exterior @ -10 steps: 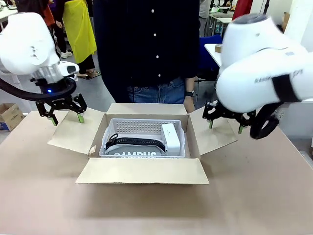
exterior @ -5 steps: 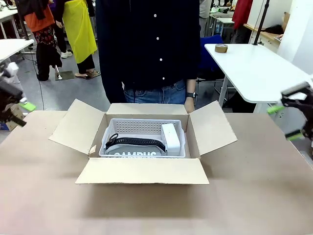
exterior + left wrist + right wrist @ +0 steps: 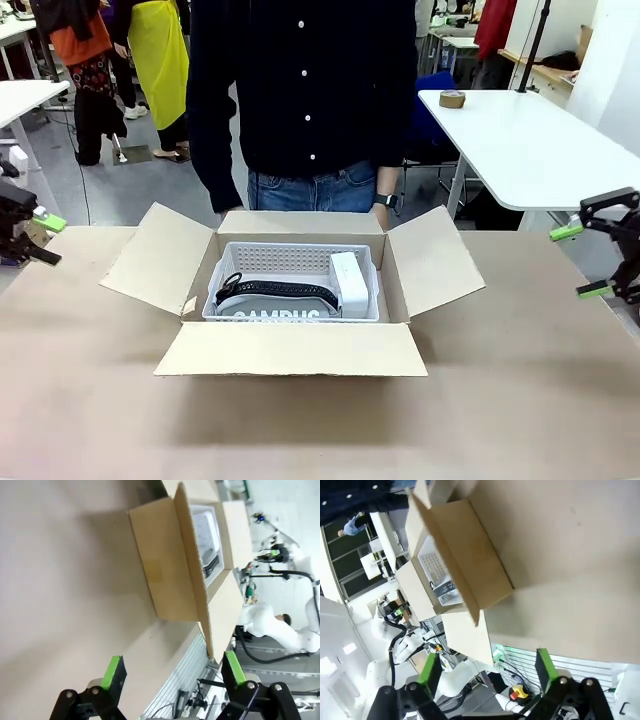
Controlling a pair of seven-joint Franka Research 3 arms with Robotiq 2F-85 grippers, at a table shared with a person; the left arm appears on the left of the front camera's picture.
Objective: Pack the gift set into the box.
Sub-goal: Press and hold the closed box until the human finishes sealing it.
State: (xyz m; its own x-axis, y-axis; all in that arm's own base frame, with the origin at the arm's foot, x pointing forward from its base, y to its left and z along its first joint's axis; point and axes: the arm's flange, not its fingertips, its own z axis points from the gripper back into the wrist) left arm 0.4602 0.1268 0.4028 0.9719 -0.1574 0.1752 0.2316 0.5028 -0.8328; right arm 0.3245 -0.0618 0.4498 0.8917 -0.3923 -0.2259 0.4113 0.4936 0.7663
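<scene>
Fingers of the left gripper (image 3: 44,238), green-padded, spread apart and empty at the brown table's (image 3: 500,410) left edge. Centre: large brown corrugated cardboard box (image 3: 290,350), flaps open, holds the translucent grey-white perforated plastic basket (image 3: 300,256) with white rectangular pack (image 3: 347,280). Right gripper (image 3: 579,262) likewise spread, empty, at the right edge.

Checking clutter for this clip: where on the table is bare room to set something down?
Bare table runs along the near edge in front of the box, and on both sides between its side flaps and the open left gripper and right gripper. It is crowded inside the box, where the basket fills most of it.
</scene>
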